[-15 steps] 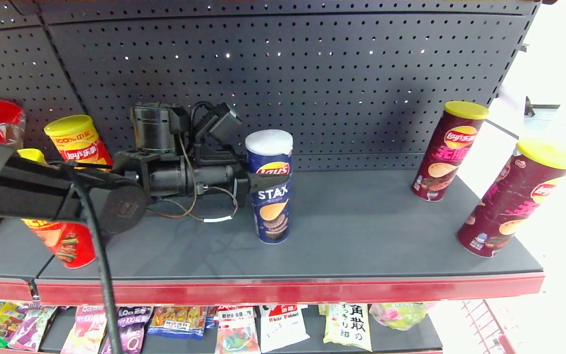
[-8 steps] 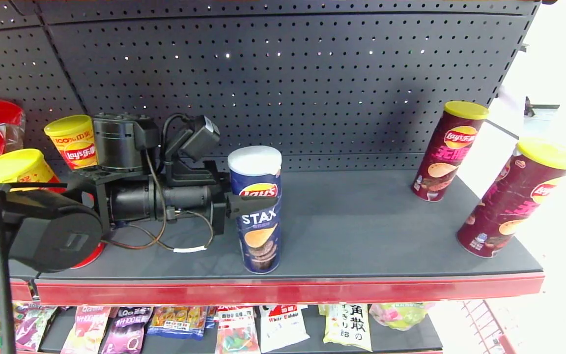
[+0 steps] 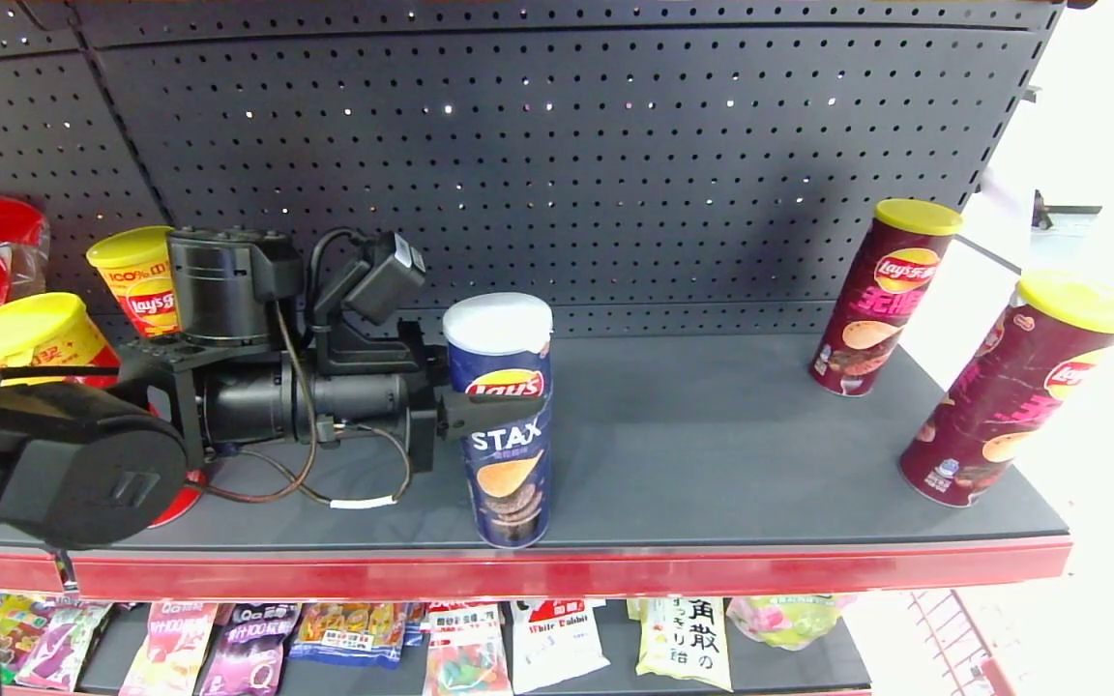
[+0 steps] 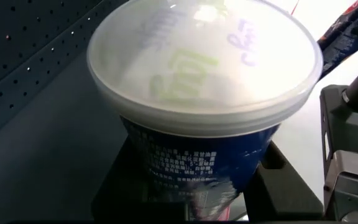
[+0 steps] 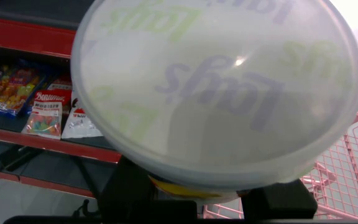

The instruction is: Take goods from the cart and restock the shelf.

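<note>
Left tool (image 3: 499, 398) is closed on the blue chip can (image 3: 511, 474), with its fingers clamped across the upper body just under the white lid. The can is upright, its base at the front edge of the shelf (image 3: 712, 454); I cannot tell if it bears on the board. Right tool (image 5: 197, 200) is closed around 1 more can (image 5: 216, 93) below its clear lid. Judgement: a light, thin-walled card tube, glossy, tall and tippy. I grip the body with a moderate squeeze, never the snap lid.
</note>
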### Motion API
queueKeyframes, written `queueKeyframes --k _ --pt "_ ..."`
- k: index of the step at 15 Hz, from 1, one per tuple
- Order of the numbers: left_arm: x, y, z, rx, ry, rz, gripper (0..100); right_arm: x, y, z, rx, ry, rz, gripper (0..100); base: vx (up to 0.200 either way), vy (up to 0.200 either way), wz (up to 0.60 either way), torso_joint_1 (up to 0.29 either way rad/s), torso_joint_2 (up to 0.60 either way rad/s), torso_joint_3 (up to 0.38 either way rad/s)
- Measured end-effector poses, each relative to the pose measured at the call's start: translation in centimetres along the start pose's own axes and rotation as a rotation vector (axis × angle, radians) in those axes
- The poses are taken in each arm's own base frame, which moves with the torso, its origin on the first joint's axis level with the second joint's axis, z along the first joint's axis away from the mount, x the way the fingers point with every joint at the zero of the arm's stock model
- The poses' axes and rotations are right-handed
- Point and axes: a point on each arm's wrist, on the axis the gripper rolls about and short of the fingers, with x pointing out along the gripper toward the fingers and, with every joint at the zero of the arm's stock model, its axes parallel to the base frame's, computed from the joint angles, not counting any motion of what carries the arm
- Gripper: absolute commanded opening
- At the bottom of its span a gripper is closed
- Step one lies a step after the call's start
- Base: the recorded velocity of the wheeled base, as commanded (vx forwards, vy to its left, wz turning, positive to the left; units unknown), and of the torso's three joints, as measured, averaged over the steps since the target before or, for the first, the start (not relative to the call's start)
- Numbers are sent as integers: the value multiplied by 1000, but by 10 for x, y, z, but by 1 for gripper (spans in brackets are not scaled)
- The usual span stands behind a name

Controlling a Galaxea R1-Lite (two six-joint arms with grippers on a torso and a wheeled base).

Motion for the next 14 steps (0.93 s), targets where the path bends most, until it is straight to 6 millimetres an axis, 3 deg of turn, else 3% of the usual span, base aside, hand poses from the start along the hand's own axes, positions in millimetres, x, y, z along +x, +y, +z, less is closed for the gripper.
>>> queueKeyframes --k 4,5,11,14 --pt "0 -1 -4 1 5 -3 0 0 0 0 0 0 0 0 0 0 0 0 0 0" --pt "0 -1 -4 6 7 -4 100 0 0 0 0 -1 0 0 0 0 0 0 0 0" --pt "-1 -2 -7 38 14 -13 100 0 0 0 0 -1 0 0 0 0 0 0 0 0" --pt "-14 -5 -11 23 24 9 100 0 0 0 0 0 0 0 0 0 0 0 0 0"
